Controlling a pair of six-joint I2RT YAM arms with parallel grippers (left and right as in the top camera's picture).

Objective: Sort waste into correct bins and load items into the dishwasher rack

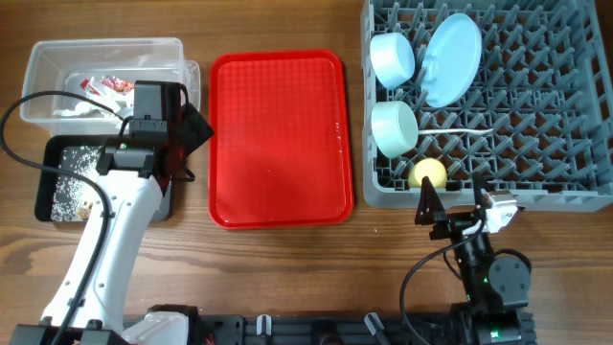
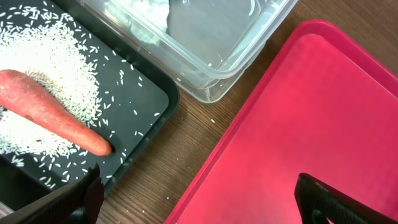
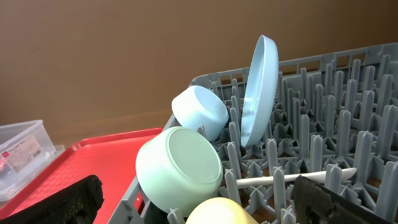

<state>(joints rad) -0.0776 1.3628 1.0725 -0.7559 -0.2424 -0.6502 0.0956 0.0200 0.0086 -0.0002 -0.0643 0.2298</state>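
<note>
The left jaws are being held apart, empty, over the counter point(image 2: 180, 163) between the black tray point(image 2: 152, 93) and red tray point(image 2: 311, 112); the carrot point(image 2: 56, 112) is being cradled on rice point(image 2: 62, 62) there. The right jaws are being held released, facing the loaded rack point(image 3: 323, 118).

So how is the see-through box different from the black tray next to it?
The clear tub is see-through with tall walls; the black tray is dark and much shallower. The clear tub holds a red wrapper and white tissue, while the black tray holds rice and a carrot. Both are rectangles, next to each other, left of the red tray.
</note>
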